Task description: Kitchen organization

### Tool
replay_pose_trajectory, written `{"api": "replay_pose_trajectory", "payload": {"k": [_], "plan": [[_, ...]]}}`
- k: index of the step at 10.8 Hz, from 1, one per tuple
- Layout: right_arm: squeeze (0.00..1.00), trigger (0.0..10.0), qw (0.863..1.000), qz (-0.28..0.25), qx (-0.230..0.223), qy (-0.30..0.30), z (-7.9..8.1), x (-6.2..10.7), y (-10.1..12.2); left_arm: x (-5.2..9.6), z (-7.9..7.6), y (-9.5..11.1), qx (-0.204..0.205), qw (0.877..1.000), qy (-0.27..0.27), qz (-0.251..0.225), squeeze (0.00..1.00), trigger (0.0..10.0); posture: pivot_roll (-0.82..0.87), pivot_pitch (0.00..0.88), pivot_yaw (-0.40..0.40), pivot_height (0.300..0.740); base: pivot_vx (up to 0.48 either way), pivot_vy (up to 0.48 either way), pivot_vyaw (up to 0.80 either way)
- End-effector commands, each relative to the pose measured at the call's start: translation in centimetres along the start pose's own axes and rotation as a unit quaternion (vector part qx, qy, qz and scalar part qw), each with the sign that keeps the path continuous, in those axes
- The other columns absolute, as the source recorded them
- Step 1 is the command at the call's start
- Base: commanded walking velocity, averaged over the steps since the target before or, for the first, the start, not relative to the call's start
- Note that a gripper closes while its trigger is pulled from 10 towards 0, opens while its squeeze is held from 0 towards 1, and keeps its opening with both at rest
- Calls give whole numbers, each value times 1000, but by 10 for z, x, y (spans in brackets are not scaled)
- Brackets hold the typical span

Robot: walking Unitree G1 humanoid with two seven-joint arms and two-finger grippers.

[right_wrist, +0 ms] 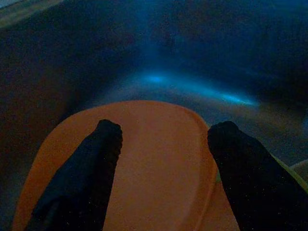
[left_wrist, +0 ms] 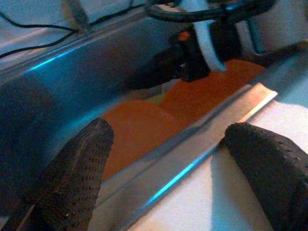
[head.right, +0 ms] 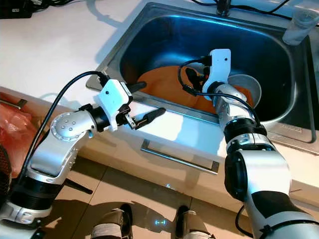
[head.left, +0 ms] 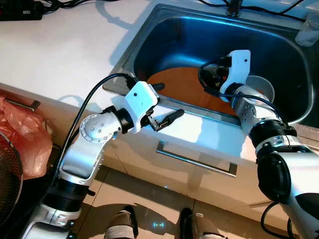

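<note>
The right gripper [right_wrist: 163,159] is down inside the sink [head.left: 279,35], its two black fingers [right_wrist: 86,168] spread wide apart with nothing between them — they hang just above an orange plate [right_wrist: 159,159] that lies on the sink floor. In the left wrist view a second orange plate [left_wrist: 139,130] shows beside the first, the two overlapping, though which lies on top cannot be told. A grey bowl [head.left: 264,87] sits in the sink just beside the right arm's wrist, against the orange plates. The left gripper [head.left: 163,103] is held over the front rim of the sink, where the steel edge meets the white counter [head.left: 60,55]; its fingers [left_wrist: 72,178] are also well apart and hold nothing, one over the basin side and the other over the counter side. Below the counter runs a white drawer front with a long metal handle [head.left: 197,159]. At the far right corner of the sink stands a clear cup [head.right: 299,22]. Black cables [head.left: 65,4] lie along the back of the counter. On the robot's left, lower down, is a pink plastic bag [head.left: 22,137], and the robot's feet [head.left: 122,224] stand on a tiled floor [head.left: 149,199].
</note>
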State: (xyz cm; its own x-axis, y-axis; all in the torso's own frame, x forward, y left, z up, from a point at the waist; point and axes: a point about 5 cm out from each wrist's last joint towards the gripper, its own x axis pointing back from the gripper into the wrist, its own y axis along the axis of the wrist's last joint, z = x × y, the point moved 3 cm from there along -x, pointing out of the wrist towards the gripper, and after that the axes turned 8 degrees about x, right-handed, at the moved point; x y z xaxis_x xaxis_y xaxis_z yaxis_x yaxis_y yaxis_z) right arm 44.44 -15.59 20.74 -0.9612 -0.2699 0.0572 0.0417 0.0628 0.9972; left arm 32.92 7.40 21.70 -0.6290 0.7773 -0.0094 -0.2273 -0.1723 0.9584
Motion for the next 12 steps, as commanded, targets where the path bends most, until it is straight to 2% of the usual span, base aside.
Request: {"api": "replay_pose_trajectory", "payload": {"k": [1, 5, 6, 7, 8, 9, 10, 11, 12], "plan": [[1000, 10000, 1000, -29, -2, -3, -1, -1, 15, 2, 5, -4, 6, 1000, 22, 5, 1000, 10000, 76, 217, 9, 740, 0, 0, 0], [1000, 10000, 996, -89, -12, -12, -1, 2, 38, 4, 33, 7, 15, 990, 137, -33, 1000, 10000, 55, 171, -23, 740, 0, 0, 0], [1000, 10000, 996, -93, -8, -13, 1, 3, 38, 4, 40, 8, 15, 986, 163, -39, 255, 10000, 47, 158, -28, 740, 0, 0, 0], [1000, 10000, 995, -96, -6, -15, 2, 5, 37, 5, 47, 10, 19, 980, 192, -47, 0, 10000, 42, 149, -32, 740, 0, 0, 0], [1000, 10000, 995, -98, -15, -19, 2, 7, 37, 6, 57, 10, 24, 969, 237, -58, 0, 10000, 35, 131, -38, 740, 0, 0, 0], [1000, 10000, 995, -98, -17, -21, 2, 8, 37, 7, 59, 10, 21, 967, 248, -61, 0, 10000, 35, 131, -38, 740, 0, 0, 0], [839, 10000, 995, -98, -25, -22, 4, 11, 33, 13, 67, 11, 29, 953, 294, -68, 0, 10000, 31, 110, -44, 740, 0, 0, 0], [129, 10000, 995, -93, -29, -22, 8, 14, 27, 19, 72, 8, 42, 942, 326, -71, 0, 10000, 35, 105, -48, 740, 0, 0, 0], [0, 10000, 996, -82, -32, -20, 11, 14, 20, 21, 74, 4, 46, 938, 338, -68, 0, 10000, 38, 96, -51, 740, 0, 0, -400]]}}
